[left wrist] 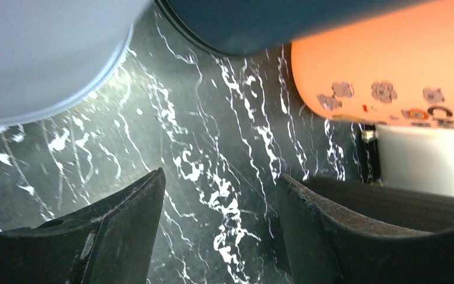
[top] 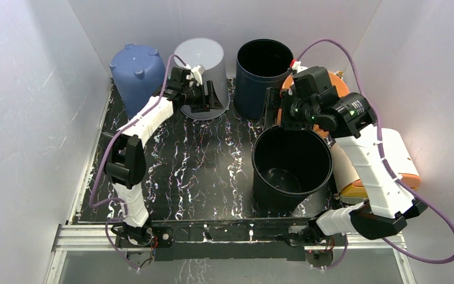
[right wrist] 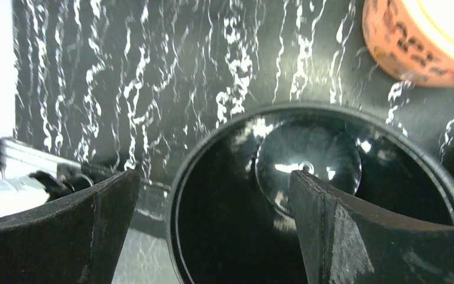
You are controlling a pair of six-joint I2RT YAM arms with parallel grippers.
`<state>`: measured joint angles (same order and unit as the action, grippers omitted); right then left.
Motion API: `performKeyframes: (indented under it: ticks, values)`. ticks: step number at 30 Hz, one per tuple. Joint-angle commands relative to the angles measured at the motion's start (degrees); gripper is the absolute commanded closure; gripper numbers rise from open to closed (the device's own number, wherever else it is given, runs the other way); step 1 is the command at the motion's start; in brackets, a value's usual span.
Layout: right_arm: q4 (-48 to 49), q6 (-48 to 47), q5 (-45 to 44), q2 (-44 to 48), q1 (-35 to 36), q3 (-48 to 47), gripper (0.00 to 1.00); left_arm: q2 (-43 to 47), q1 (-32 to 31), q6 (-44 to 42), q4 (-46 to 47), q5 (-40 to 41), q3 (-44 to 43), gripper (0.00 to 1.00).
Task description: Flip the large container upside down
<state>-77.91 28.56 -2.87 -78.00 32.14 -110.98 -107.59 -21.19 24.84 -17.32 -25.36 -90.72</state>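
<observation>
Large black container stands upright, mouth up, on the desk.

Right claw hangs over the container's far rim, released and spread wide. In the wrist view one finger is over the interior and the other is outside the wall. Contact with the rim: cannot tell.

Left claw is well apart, far-left of the container, released, nothing between its fingers. It is just beside a grey container.

Behind the black container: a navy container, open side up. Far-right of it: an orange container. Far-left, beyond the grey one: a blue container, bottom up.
</observation>
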Motion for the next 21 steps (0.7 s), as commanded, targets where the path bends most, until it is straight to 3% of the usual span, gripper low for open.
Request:
performKeyframes:
  ticks: [1,5,12,21]
  values:
    - [-0.7,-1.0,5.6,4.0,0.2,5.0,0.02,-2.3,1.4,-1.4,-2.9,-2.0,-7.0,0.33]
    - [-0.7,-0.6,7.3,5.9,0.3,9.8,0.02,-1.7,1.5,-1.9,-4.6,-2.5,-7.5,0.33]
    - [0.4,-1.3,10.9,7.7,0.3,13.9,0.02,11.6,1.1,-1.6,-3.7,-2.1,5.4,0.32]
    - [9.0,0.1,18.6,8.0,0.7,20.5,0.02,19.7,3.6,-4.9,-11.6,5.8,9.5,0.31]
